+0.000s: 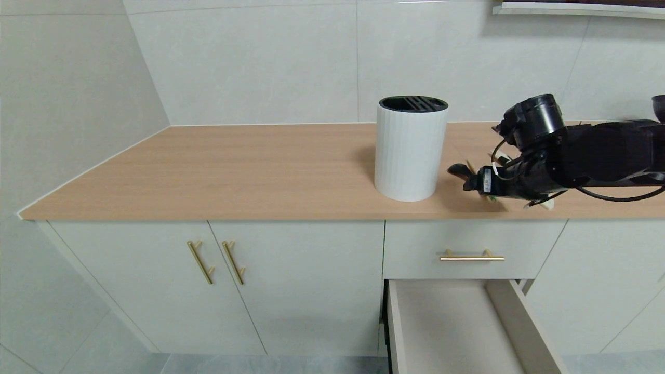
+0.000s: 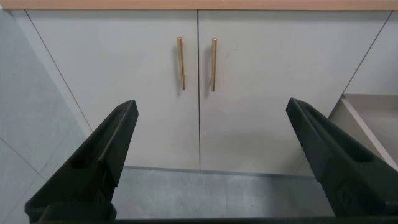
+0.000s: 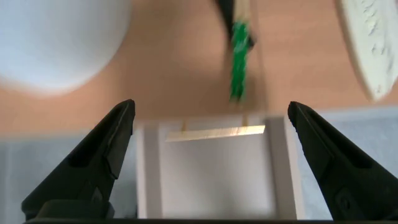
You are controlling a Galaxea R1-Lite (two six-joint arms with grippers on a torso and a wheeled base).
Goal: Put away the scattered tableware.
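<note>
Hovering over green utensil point(image 3: 239, 62): right gripper point(image 1: 465, 177), spread wide. Utensil's long axis lies square to closing line. Holder point(image 1: 410, 148) at gripper's 9 o'clock. Right arm nearer.

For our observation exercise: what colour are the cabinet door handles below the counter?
Gold, brass-like; the cabinet door handles show best in the left wrist view.
</note>
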